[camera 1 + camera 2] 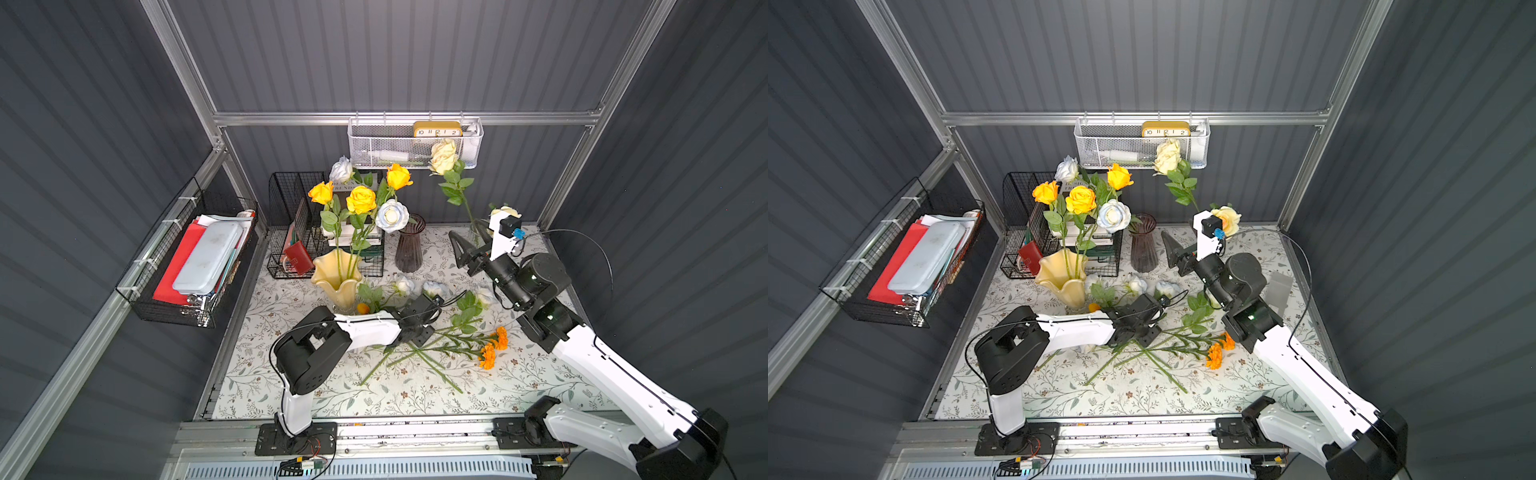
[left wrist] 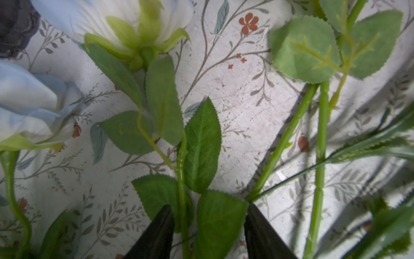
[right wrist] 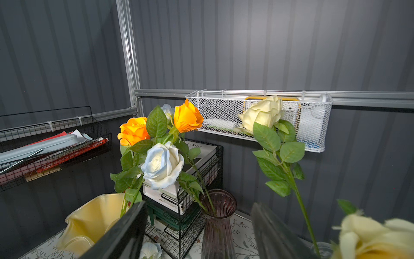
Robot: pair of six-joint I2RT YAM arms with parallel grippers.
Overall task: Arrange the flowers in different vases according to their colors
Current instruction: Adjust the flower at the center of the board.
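Left gripper [image 2: 208,206] down among the loose flowers, its fingers spread on either side of a green stem [image 2: 182,186].
The fingers stand apart and pinch nothing; the stem and a leaf lie between them on the table [image 1: 415,395]. Beside the gripper lie pale blue roses [image 1: 405,284] and, nearer the right arm, orange marigolds [image 1: 487,357], their stems crossed in a heap. Three yellow roses [image 1: 360,199] stand in the yellow vase [image 1: 336,286]. Two blue-white roses stand in the purple vase [image 3: 218,224]. A cream rose [image 1: 444,156] rises from the clear vase [image 3: 320,250]. The right gripper [image 3: 197,204] hangs above the table near the purple vase, fingers wide apart and empty.
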